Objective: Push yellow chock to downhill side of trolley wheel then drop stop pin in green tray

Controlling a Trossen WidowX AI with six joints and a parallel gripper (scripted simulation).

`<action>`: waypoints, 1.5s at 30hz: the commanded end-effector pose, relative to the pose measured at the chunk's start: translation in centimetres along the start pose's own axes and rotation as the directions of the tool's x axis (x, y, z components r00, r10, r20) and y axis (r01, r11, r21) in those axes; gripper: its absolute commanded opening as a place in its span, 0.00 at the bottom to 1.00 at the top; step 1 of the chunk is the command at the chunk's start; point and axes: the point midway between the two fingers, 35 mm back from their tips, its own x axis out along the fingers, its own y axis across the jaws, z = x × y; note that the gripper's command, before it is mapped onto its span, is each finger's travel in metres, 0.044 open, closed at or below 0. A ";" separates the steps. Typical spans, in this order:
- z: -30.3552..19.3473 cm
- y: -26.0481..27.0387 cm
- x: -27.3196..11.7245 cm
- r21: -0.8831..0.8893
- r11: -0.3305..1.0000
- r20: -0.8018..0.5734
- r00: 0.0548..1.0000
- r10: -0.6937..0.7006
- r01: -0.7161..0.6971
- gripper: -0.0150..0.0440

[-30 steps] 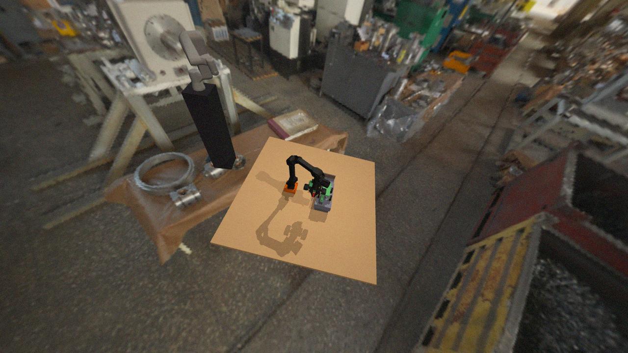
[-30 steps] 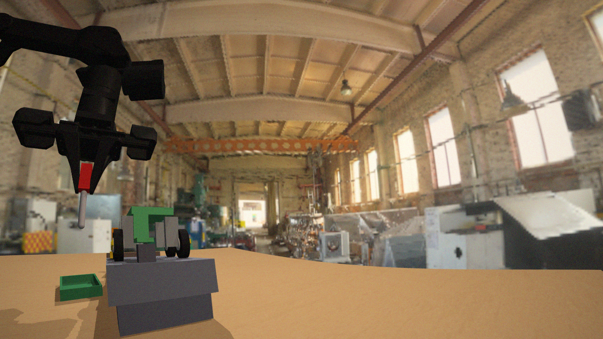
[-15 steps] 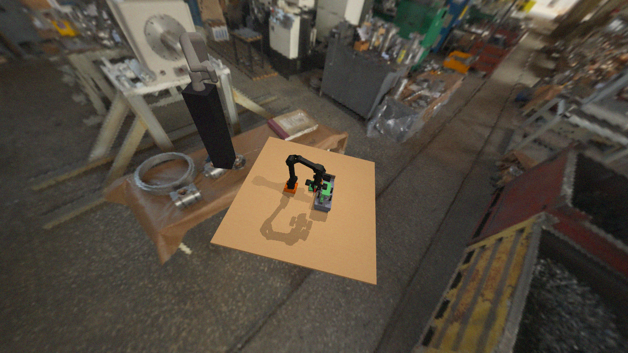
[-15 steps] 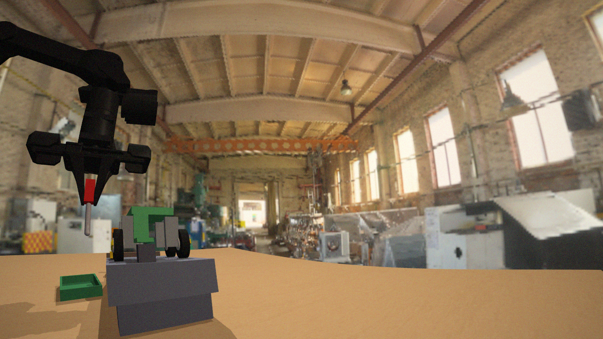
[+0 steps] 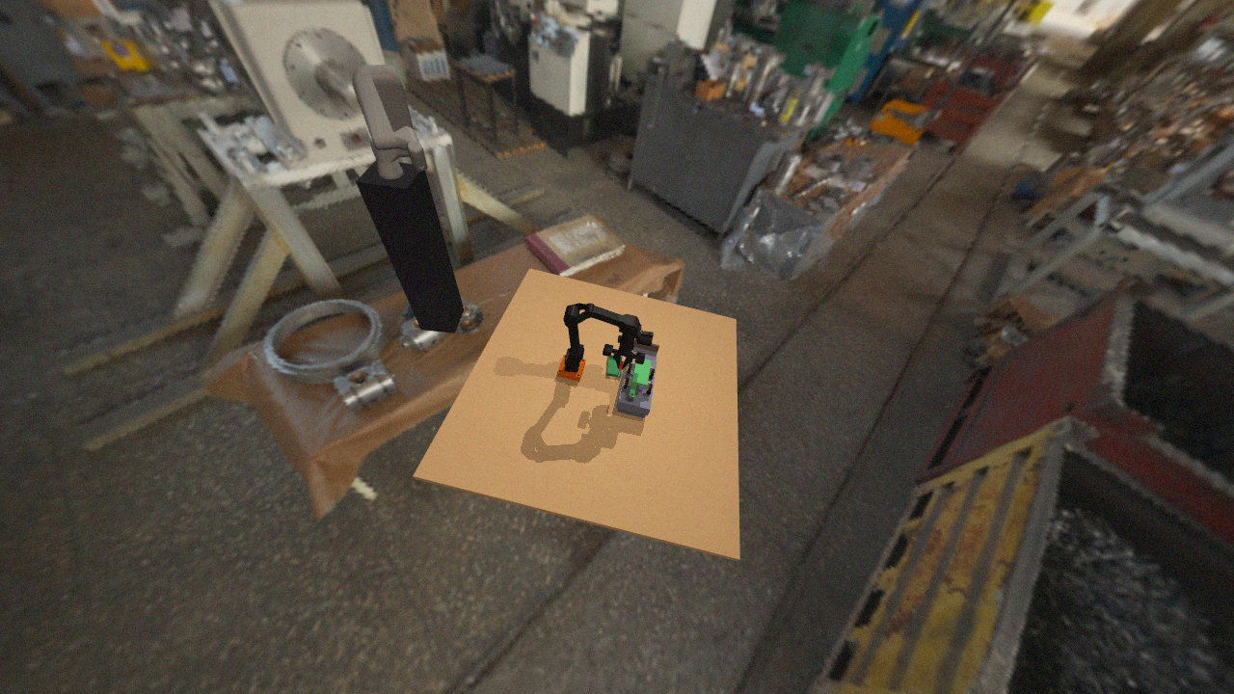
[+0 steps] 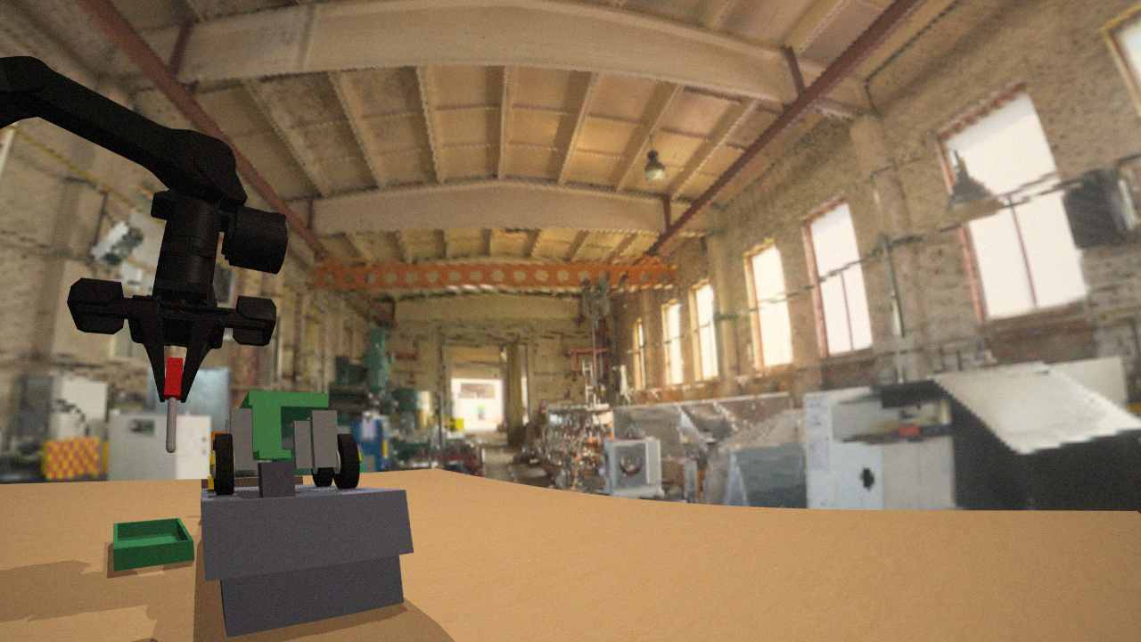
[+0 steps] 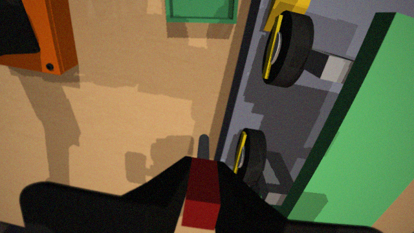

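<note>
My gripper (image 6: 173,396) (image 7: 202,166) is shut on the red head of the stop pin (image 6: 174,374) (image 7: 202,194). The pin's grey shaft points down, free in the air, to the left of the ramp (image 6: 307,530) (image 7: 330,29) in the exterior view. The green-topped trolley (image 6: 271,415) (image 7: 365,129) (image 5: 642,371) stands on the ramp on its black wheels. The yellow chock (image 7: 289,8) shows at the top of the wrist view, close beside a wheel; contact is hard to tell, and its handle is out of that view. The green tray (image 6: 151,556) (image 7: 200,21) lies beside the ramp, lower than the pin.
The arm's orange base (image 5: 570,371) (image 7: 61,48) stands on the wooden table top (image 5: 518,448), on the tray's side of the ramp. The ramp's long edge and the trolley's wheels are close to the right of the gripper in the wrist view.
</note>
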 end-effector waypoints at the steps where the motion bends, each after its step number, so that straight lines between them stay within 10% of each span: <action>1: 1.3 0.1 -0.1 0.003 1.000 0.002 1.000 0.003 -0.003 0.25; 31: 11.6 0.5 -1.4 -0.003 1.000 0.012 1.000 0.004 -0.004 0.25; 45: 11.3 0.7 -1.4 -0.390 0.919 0.084 0.996 -0.026 0.057 0.25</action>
